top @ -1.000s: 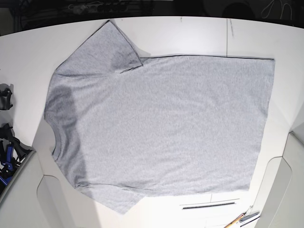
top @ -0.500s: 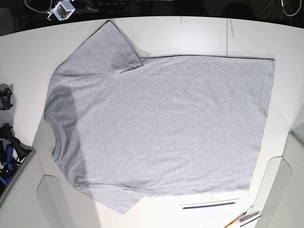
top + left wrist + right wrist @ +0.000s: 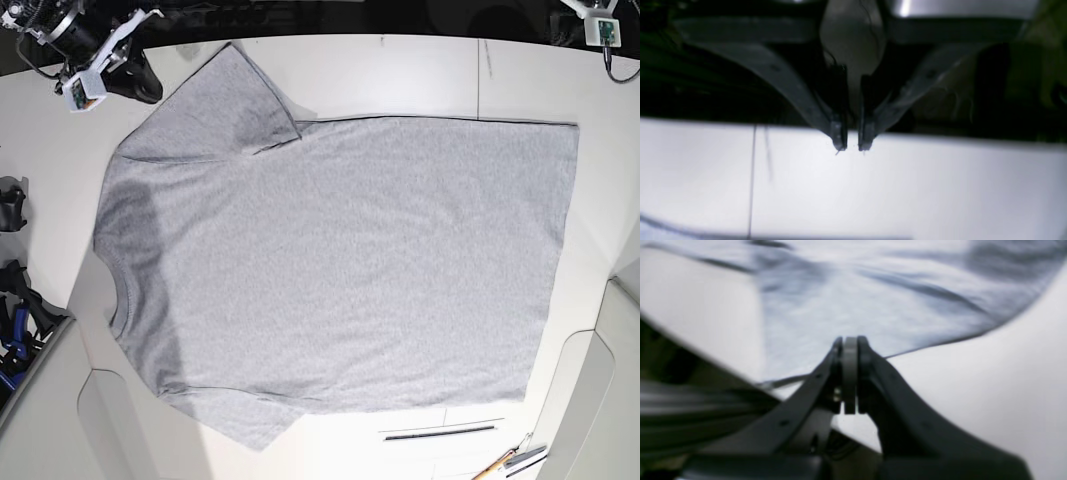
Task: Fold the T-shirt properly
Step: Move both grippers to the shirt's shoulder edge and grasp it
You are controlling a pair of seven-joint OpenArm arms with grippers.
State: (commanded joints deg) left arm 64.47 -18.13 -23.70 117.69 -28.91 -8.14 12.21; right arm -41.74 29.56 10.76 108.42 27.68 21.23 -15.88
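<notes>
The light grey T-shirt (image 3: 340,260) lies flat on the white table (image 3: 400,75), plain side up, with its neck at the left and its hem at the right. My right gripper (image 3: 145,85) hangs at the back left, just left of the far sleeve (image 3: 225,105), apart from the cloth. In the right wrist view the right gripper (image 3: 850,340) is shut and empty, with the shirt (image 3: 873,300) ahead of it. My left gripper (image 3: 851,146) is shut or nearly so and empty over bare table at the far edge. Only the left arm's wrist (image 3: 600,25) shows at the back right.
Dark tools and clamps (image 3: 15,310) sit at the left edge. A pen-like tool (image 3: 510,462) and a slot (image 3: 440,432) lie at the front right. A seam line (image 3: 478,80) crosses the table at the back right. Curved table cutouts lie at both front corners.
Both arms have come into view at the back edge: the right arm at top left near the far sleeve, the left arm at top right. The shirt has not moved.
</notes>
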